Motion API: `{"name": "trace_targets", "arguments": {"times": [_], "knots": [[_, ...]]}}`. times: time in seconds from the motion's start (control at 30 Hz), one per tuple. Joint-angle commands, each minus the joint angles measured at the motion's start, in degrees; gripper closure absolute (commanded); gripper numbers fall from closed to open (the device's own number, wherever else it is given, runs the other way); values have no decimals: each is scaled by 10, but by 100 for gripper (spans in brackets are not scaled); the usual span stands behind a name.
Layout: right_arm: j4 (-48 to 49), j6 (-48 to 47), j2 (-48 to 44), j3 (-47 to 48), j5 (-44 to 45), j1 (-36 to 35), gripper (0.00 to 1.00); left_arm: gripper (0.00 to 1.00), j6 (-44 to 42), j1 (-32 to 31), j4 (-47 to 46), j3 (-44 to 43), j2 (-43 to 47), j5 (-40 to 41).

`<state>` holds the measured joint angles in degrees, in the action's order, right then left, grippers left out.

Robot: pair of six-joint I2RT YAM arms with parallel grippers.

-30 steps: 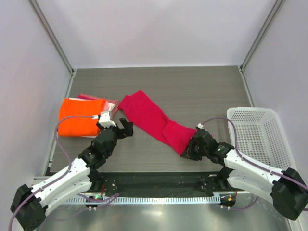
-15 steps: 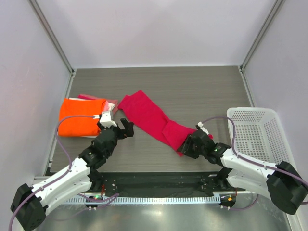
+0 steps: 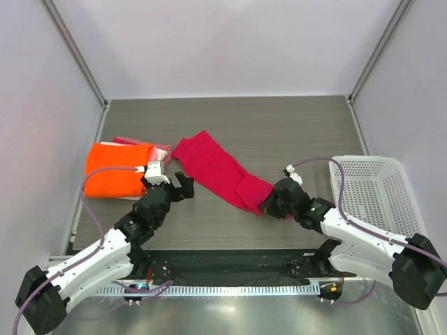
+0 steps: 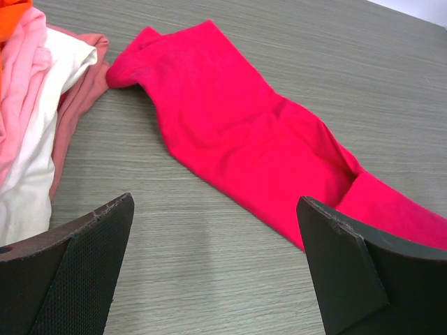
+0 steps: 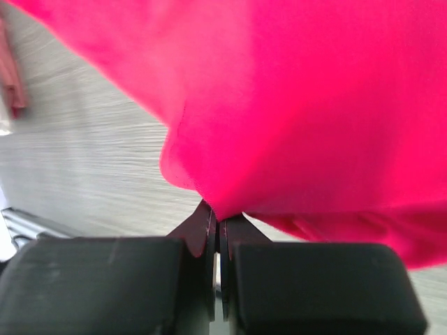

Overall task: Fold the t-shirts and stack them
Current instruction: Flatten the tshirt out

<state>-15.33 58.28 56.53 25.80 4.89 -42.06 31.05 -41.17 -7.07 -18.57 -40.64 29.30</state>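
The crimson-red t-shirt (image 3: 220, 171) lies as a long diagonal band across the table's middle; it also shows in the left wrist view (image 4: 237, 132). My right gripper (image 3: 269, 202) is shut on its near right end, and the cloth (image 5: 293, 98) fills the right wrist view. The folded orange t-shirt (image 3: 115, 171) lies at the left on a pale pink/white one (image 3: 162, 151), whose edge shows in the left wrist view (image 4: 31, 118). My left gripper (image 3: 183, 185) is open and empty, hovering above bare table between the stack and the red shirt.
A white lattice basket (image 3: 377, 199) stands at the right edge of the table. Grey walls and metal posts enclose the table (image 3: 279, 125) on three sides.
My right gripper has moved up and left, away from the front edge, carrying the red shirt's near end with it. The left arm has not moved.
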Motion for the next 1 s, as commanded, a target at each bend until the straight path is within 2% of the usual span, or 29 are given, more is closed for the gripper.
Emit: {"name": "trace_targets", "arguments": {"times": [0.0,0.13,0.27,0.53,0.6,0.7,0.8,0.9,0.93,0.97], "knots": [[-60,-58,-14,97,-1,14,99,0,-4,0,-29,-22,-5,6],[-103,-111,13,221,-31,70,99,0,-4,1,-43,-23,-23,18],[-123,-144,52,282,-129,118,99,0,15,0,-54,-32,-58,34],[-115,-148,25,217,-133,122,99,0,38,0,25,-126,-135,23],[-115,-151,10,213,-127,133,99,0,49,0,42,-174,-185,19],[-122,-164,7,247,-123,164,99,0,65,1,134,-261,-266,25],[-133,-184,79,338,-121,195,99,0,75,1,188,-326,-317,50],[-158,-203,190,490,-168,206,99,0,80,2,193,-347,-325,59],[-171,-209,216,590,-176,206,99,0,84,2,196,-350,-321,63],[-187,-215,273,645,-180,206,99,0,86,2,200,-354,-318,67]]}}
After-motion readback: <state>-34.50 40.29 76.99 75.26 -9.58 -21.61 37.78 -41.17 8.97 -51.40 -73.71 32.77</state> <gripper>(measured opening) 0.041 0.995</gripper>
